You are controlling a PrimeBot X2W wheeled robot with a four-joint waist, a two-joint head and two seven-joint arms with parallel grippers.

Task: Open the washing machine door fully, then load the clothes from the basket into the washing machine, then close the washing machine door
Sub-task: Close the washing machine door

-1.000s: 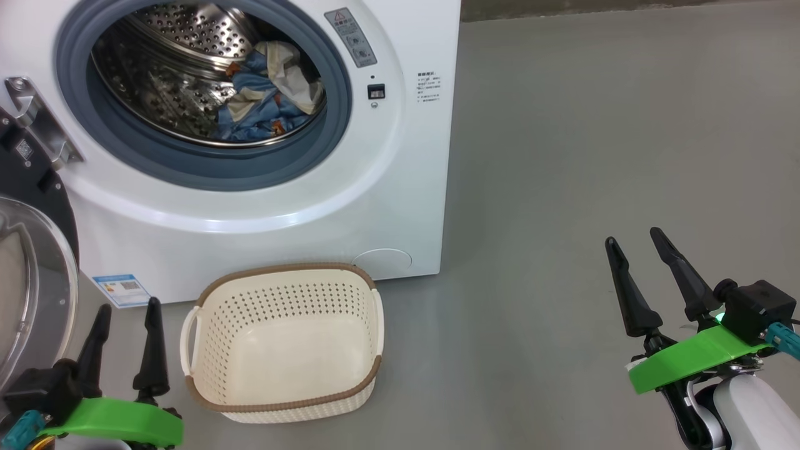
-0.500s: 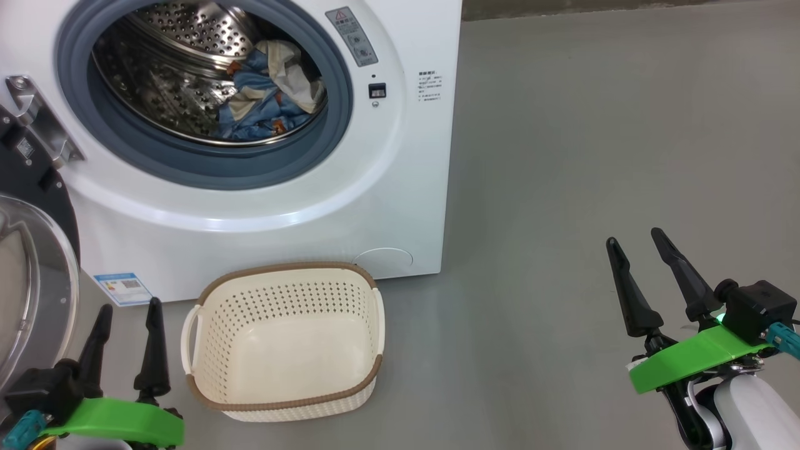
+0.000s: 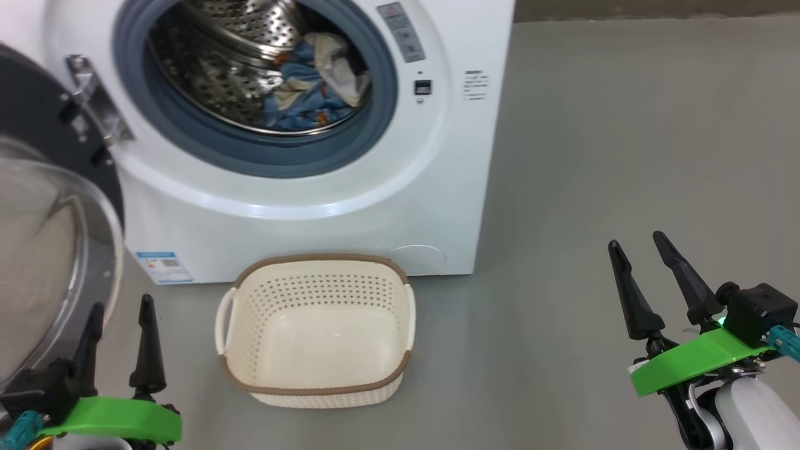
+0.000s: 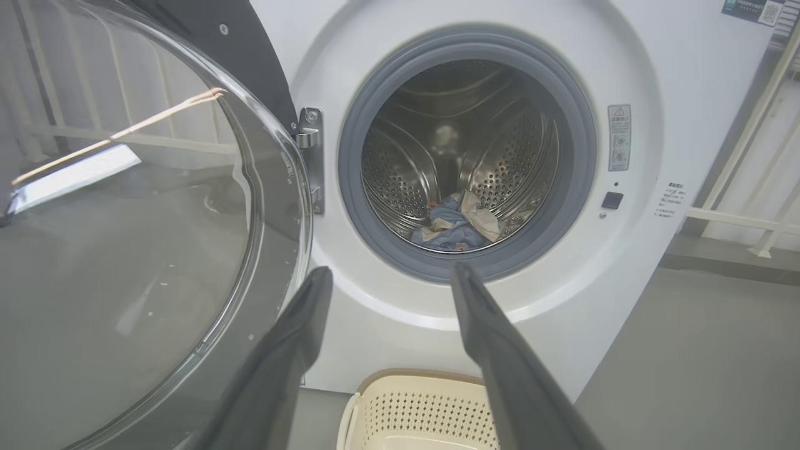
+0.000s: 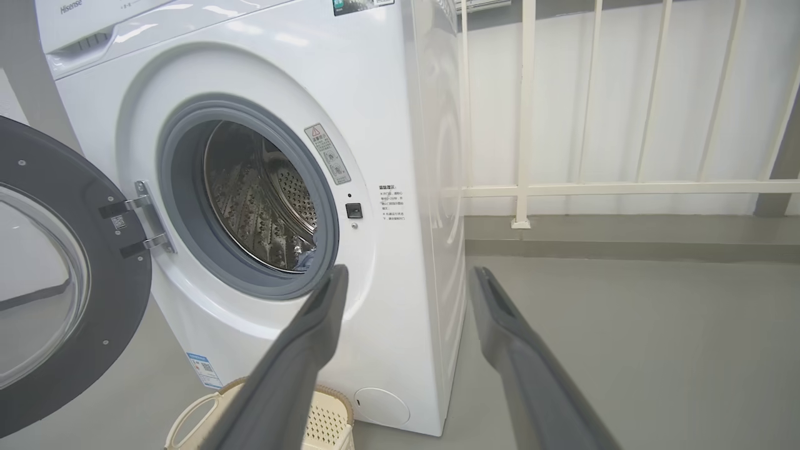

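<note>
Left gripper and right gripper are both hanging spread apart, gripping nothing, while the clothes are sitting inside the washing machine.

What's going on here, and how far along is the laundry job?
A two-armed robot is facing a washing machine. The door stands wide open on the left. The clothes lie inside the drum, and the basket on the floor in front of the machine is empty. The left gripper, close to the door's glass, and the right gripper, off to the right over the floor, are both open and hold nothing. The door is not yet closed.
</note>
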